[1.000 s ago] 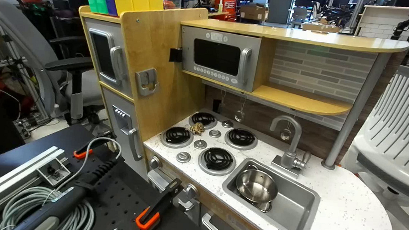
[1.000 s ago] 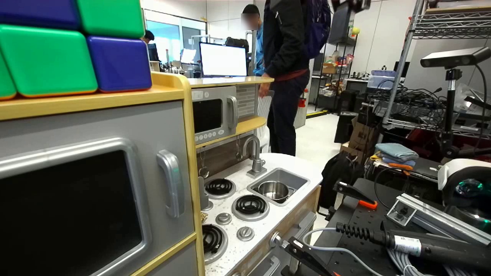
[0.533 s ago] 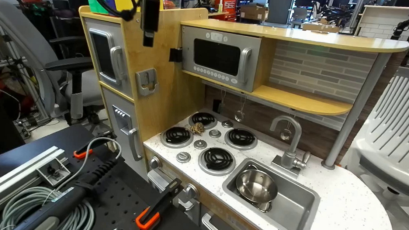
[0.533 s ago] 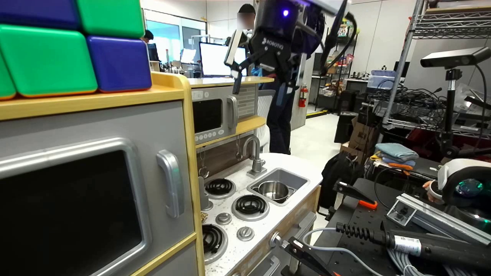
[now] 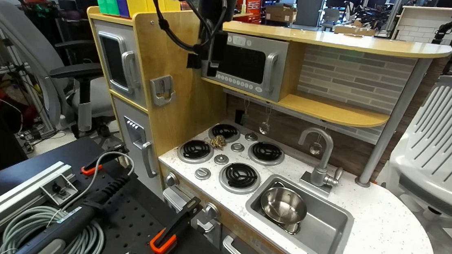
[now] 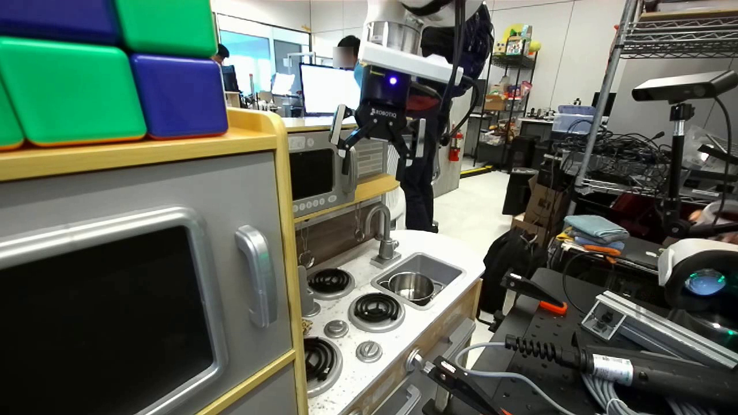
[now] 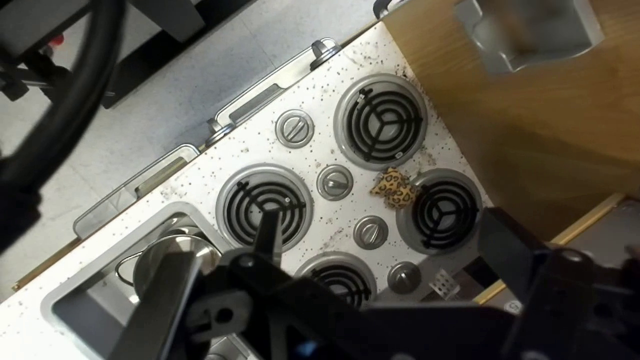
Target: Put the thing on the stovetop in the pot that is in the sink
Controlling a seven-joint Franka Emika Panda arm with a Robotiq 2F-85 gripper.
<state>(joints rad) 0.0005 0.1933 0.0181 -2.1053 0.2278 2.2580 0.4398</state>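
Between the claw (image 6: 373, 166) and the stovetop surface (image 7: 322, 147) the air is free, with low knobs (image 7: 334, 183) near the leopard-print item (image 7: 395, 188). A wooden side panel (image 5: 191, 107) walls one end; a toy microwave (image 5: 243, 65) juts above the back. The faucet (image 5: 327, 152) rises behind the sink (image 5: 323, 227), whose stovetop-side end the pot (image 5: 283, 205) takes up; the opposite end has room.

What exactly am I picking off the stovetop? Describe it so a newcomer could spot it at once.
Find the tall wooden panel, then the white speckled stovetop beside it. By the gap between the two burners nearest that panel lies a small leopard-print thing. Its yellow, dark-spotted surface sets it apart from the plain grey knobs and black-coiled burners around it.
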